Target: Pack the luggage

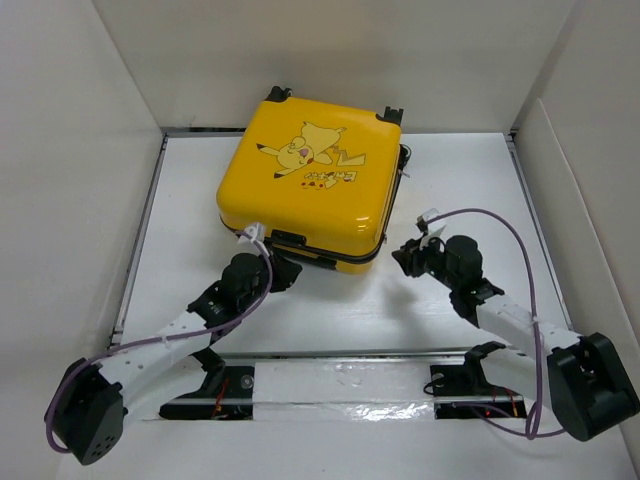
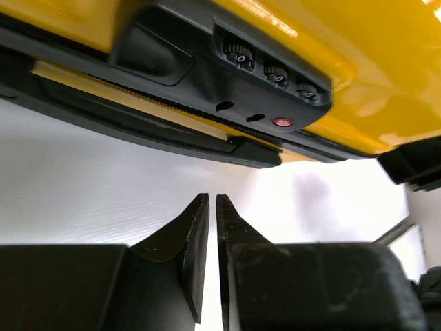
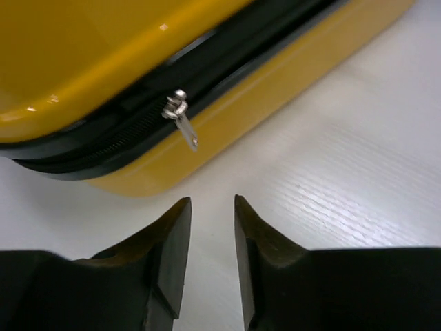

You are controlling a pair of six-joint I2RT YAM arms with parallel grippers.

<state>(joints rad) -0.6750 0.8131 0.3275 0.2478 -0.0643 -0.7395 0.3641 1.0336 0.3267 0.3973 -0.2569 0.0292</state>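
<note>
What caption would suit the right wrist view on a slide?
Right hand, open and empty, faces the silver zipper pull on the yellow suitcase.

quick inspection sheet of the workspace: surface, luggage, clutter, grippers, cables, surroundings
Surface: white table, bare around the case; a glossy strip runs between the arm bases.
Job's things: luggage lies flat with the lid down, cartoon print up and wheels toward the far wall. Its combination lock faces the left arm, and a zipper pull hangs at the near right corner.
Clutter: nothing seen.
Grippers: left gripper shut, empty, just short of the lock side. Right gripper slightly open, empty, short of the zipper pull.
Cables: left purple cable runs along its arm; right purple cable arcs above its arm.
Surroundings: white walls on three sides.
</note>
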